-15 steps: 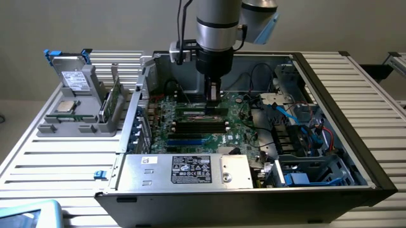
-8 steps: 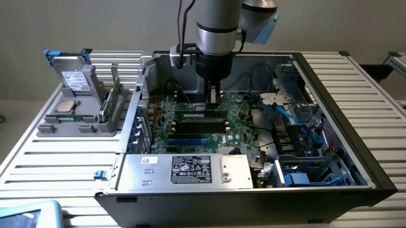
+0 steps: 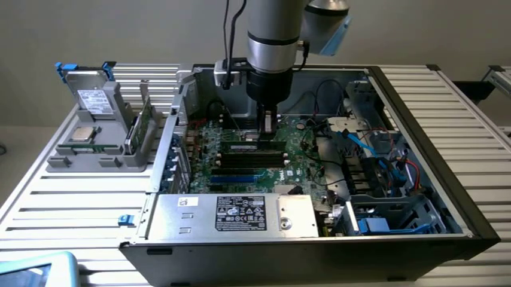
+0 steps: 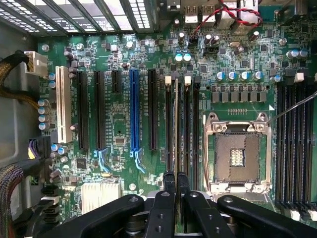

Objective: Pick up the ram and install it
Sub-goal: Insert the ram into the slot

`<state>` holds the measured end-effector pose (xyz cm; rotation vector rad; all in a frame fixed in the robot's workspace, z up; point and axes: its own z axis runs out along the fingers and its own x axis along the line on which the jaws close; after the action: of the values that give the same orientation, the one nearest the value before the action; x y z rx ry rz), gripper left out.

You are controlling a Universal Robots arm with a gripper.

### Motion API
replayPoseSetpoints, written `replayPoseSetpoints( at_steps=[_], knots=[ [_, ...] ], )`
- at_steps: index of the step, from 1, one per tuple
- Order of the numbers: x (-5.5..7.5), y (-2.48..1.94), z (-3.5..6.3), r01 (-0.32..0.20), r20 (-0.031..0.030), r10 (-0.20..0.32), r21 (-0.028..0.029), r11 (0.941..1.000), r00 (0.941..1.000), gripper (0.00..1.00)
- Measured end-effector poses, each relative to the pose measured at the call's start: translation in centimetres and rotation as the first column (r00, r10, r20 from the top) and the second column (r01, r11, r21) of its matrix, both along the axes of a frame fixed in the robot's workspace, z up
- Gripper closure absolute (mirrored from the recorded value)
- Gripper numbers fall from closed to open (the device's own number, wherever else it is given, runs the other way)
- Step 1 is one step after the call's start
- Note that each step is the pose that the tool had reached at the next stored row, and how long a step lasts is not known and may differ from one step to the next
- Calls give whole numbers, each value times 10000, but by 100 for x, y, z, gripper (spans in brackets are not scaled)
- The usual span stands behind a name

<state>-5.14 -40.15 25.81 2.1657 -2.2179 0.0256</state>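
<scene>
The ram (image 4: 176, 124) appears edge-on in the wrist view as a thin strip running along one of the black memory slots (image 4: 188, 124) beside the empty processor socket (image 4: 237, 153). My gripper (image 4: 176, 177) has its two black fingers (image 4: 169, 182) close together, one on each side of the stick's near end. Whether the stick is pressed fully into the slot cannot be told. In the exterior view my gripper (image 3: 269, 133) reaches straight down into the open computer case, just above the row of memory slots (image 3: 251, 158) on the green motherboard (image 3: 231, 173).
The case walls (image 3: 172, 137) and the silver power supply (image 3: 231, 214) surround the work area. Cables and blue drive brackets (image 3: 375, 173) crowd the exterior view's right. A grey holder (image 3: 96, 149) at the exterior view's left carries a square silver chip (image 3: 82, 133) and a green board (image 3: 140, 128).
</scene>
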Motion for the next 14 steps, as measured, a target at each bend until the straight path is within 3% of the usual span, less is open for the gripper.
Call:
replayPoseSetpoints(
  at_steps=[4, 8, 14],
  knots=[
    [-2, -3, -36, -1, 107, 1, -1, 10000, 9999, 87],
    [-3, -9, -65, -1, 114, 1, -1, 10000, 9999, 87],
    [-14, -9, -138, 0, 120, 1, -52, 10000, 9999, 87]
  ],
)
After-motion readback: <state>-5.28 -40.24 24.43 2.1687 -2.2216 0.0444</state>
